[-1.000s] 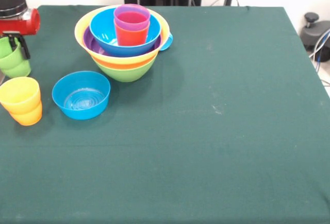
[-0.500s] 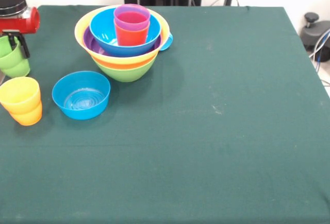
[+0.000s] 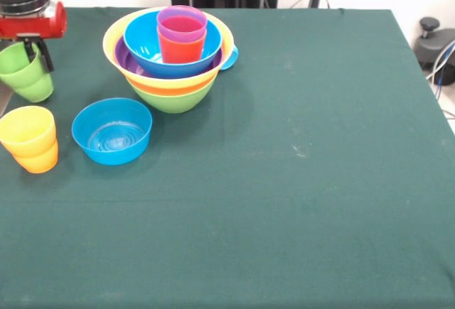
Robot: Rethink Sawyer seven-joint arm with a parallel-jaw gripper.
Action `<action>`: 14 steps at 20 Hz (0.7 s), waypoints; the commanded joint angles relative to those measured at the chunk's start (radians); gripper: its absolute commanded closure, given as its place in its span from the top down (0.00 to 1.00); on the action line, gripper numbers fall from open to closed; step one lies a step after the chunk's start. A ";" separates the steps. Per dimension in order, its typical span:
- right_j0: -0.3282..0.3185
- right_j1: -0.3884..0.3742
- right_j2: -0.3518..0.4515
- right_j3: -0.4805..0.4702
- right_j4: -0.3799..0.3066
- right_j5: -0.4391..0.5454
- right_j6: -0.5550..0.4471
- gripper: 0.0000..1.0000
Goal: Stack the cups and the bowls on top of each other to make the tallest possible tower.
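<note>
While the tower (image 3: 170, 53) at 11 o'clock has 4 bowls + 2 cups nested, the hand (image 3: 32, 57) grips the green cup (image 3: 25, 73); yellow cup (image 3: 28, 138) & small blue bowl (image 3: 111, 131) left.

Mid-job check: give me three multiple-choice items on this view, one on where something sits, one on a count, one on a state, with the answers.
1. Where is the loose blue bowl?
A. inside the tower
B. on the cloth in front of the tower
C. at the right edge

2. How many cups stand in the tower's top bowl?
A. two, purple over orange
B. none
C. four

3. How does the green cup sit?
A. upside down on the cloth
B. tilted, held at the rim by the tool
C. nested in the yellow cup

Answers: 1 B, it stands alone on the cloth. 2 A, both colours show. 3 B, it leans in the tool's grip.
</note>
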 commanded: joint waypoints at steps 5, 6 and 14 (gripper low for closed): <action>0.038 -0.148 0.063 0.181 0.016 -0.044 -0.128 0.00; 0.045 -0.144 0.064 0.167 0.019 -0.036 -0.129 0.00; 0.057 -0.225 0.087 0.218 0.073 -0.002 -0.099 0.00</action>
